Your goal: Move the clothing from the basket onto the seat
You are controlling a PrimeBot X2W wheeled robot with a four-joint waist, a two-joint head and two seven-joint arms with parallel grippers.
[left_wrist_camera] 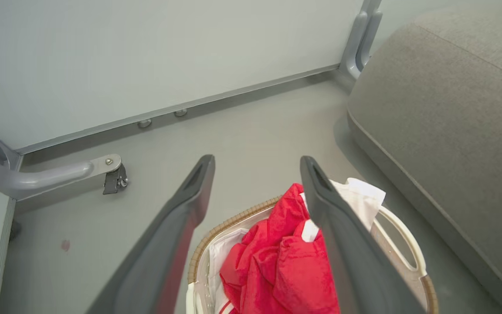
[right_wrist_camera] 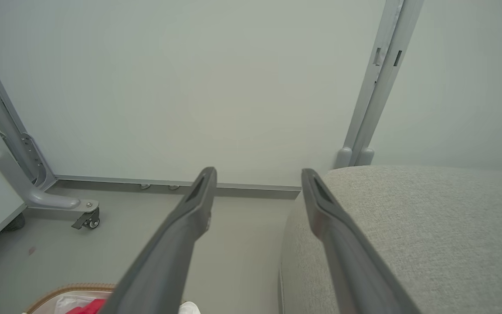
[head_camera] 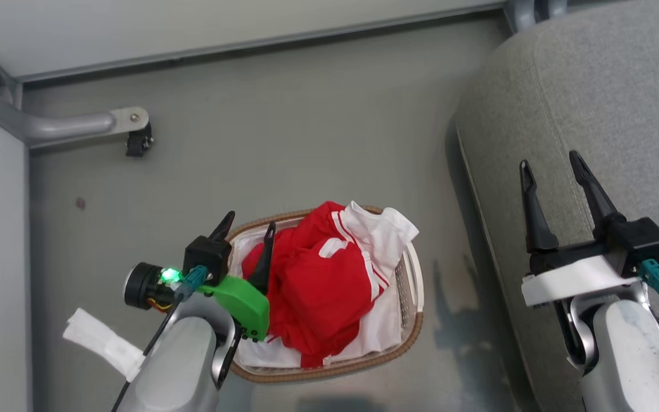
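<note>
Clothing (head_camera: pixel 318 280) of soft red cloth lies heaped in the small oval white perforated plastic basket (head_camera: pixel 318 375) with a brown woven rim, on top of its white fabric liner (head_camera: pixel 386 320). A red piece with white stripes and a white sleeve spills over the rim toward 1 o'clock, and plain red folds fill the middle. How many garments make up the heap cannot be told.

One basket stands on the grey floor (head_camera: pixel 306 114), low in the head view near 6 o'clock. One large grey fabric-upholstered sofa (head_camera: pixel 592 86) with rounded edges lies at its 3 o'clock, apart from it, with no clothing on the part in view.

Two grippers are in sight. The left gripper (head_camera: pixel 251 220) hangs at the basket's 9 o'clock edge, fingers spread and empty, one finger over the red cloth and the other outside the rim; whether it touches the cloth cannot be told. The right gripper (head_camera: pixel 550 158) is over the sofa's edge, fingers spread wide, holding nothing.
</note>
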